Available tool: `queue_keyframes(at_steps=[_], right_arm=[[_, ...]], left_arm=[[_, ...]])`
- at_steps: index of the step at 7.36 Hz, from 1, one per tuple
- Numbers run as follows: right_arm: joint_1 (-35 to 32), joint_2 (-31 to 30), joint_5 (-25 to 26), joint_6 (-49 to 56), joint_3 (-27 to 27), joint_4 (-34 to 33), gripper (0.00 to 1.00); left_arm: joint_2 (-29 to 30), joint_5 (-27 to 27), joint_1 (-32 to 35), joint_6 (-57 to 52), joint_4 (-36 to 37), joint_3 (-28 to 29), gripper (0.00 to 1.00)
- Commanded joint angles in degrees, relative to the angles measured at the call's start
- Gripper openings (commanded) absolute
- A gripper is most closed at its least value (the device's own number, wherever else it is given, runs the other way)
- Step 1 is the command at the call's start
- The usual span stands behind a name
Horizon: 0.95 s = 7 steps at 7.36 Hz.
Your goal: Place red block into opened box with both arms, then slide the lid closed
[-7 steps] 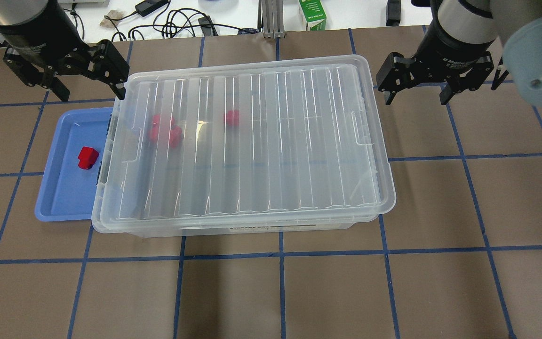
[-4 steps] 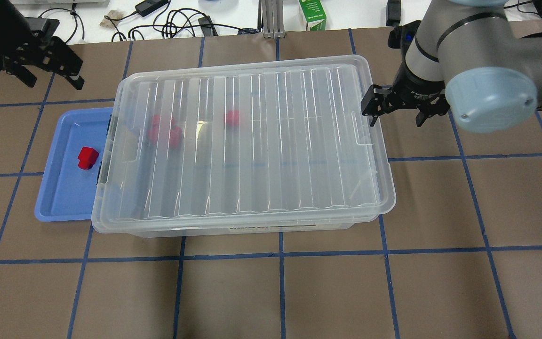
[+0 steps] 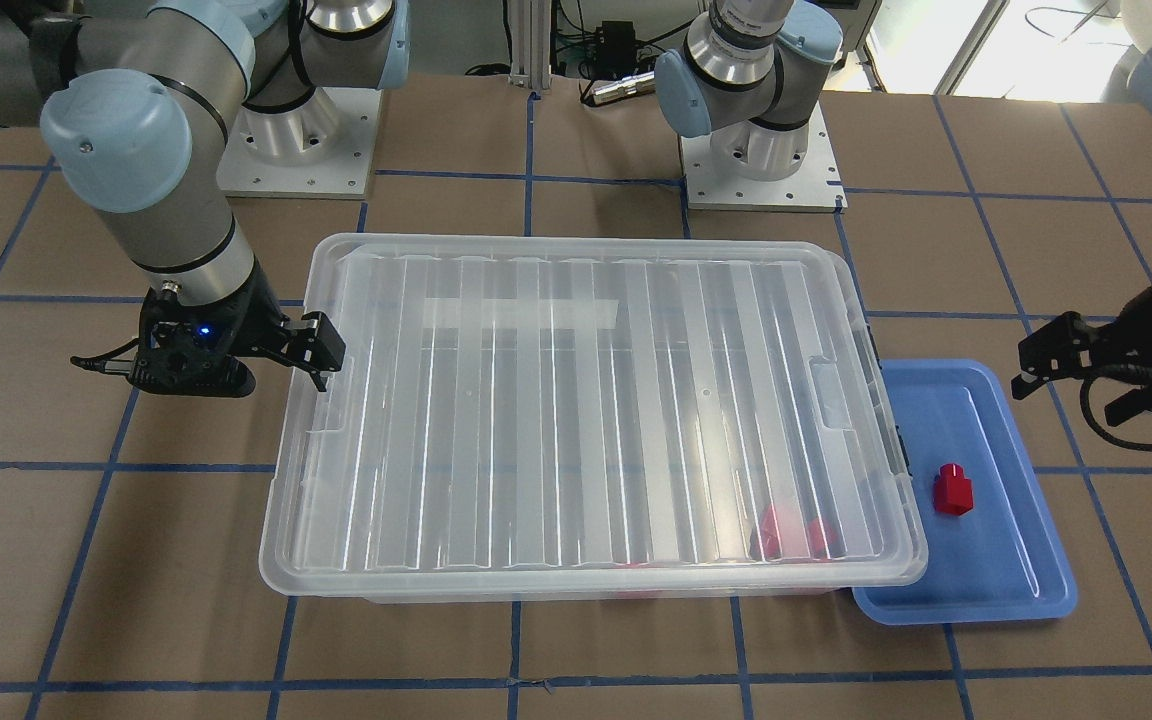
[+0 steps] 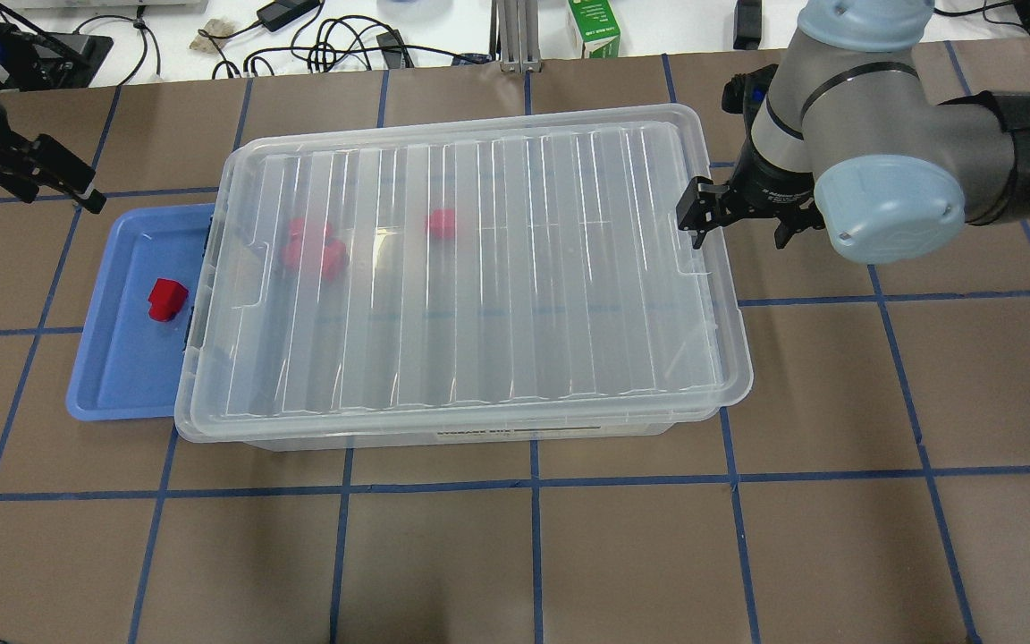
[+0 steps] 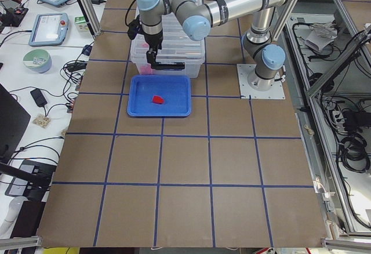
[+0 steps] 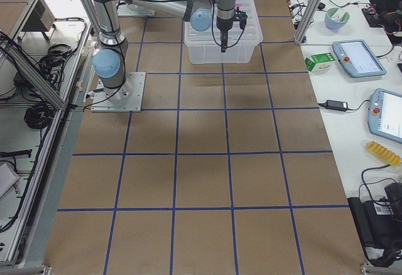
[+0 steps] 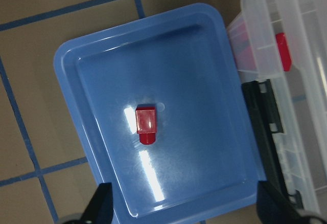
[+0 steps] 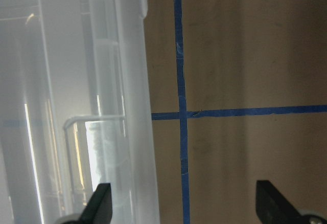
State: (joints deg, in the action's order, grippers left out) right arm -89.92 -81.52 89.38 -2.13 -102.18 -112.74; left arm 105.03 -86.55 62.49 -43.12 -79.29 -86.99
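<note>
**Block waits in the tray off the box's left end, and the left gripper is the nearer**

1 red block (image 4: 166, 299) sits in 1 blue tray (image 4: 113, 380) just beside the left short end of the box (image 4: 479, 436). The tray's inner edge lies beside the box, not under the lid (image 4: 479, 268).

The left gripper (image 4: 48, 183) hangs out past the tray, on the side away from the box. Its fingers are spread and hold nothing. In its wrist view the block lies ahead of the fingers and roughly centred between them. The block's long axis looks parallel with the box's short end (whether it lies flat or stands on end I cannot tell).

The right gripper (image 4: 737, 225) is at the box's opposite short end, well apart from the block. Its fingers are also spread and empty. 1 finger reaches over the lid's rim near the handle recess, and I cannot tell whether it touches.

The lid covers nearly all of the box. By my reading it must slide back before the block can go in. The left arm looks placed for the pick and the right arm for the lid.

Count:
- 1 box
- 1 lid
- 1 tray
- 2 arms
- 1 block in the tray
- 2 blurred red patches (image 4: 314, 246) inside the box, seen through the lid; the larger may be more than 1 piece
</note>
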Motion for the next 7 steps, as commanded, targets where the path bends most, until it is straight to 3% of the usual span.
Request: queue_keyframes(at_steps=[1, 4, 7], right_arm=[[0.18, 0.57, 4.36, 0.19, -0.04, -0.02, 1.0], [0.7, 0.84, 11.48, 0.54, -0.04, -0.11, 1.0], [4.12, 0.4, 14.06, 2.11, 0.4, 0.15, 1.0]], left_arm=[[5.25, -0.46, -0.96, -1.01, 6.75, -3.17, 1.0], [8.86, -0.46, -0.96, 0.04, 13.01, -7.05, 1.0], [11.94, -0.46, -0.96, 0.23, 14.24, -7.75, 1.0]])
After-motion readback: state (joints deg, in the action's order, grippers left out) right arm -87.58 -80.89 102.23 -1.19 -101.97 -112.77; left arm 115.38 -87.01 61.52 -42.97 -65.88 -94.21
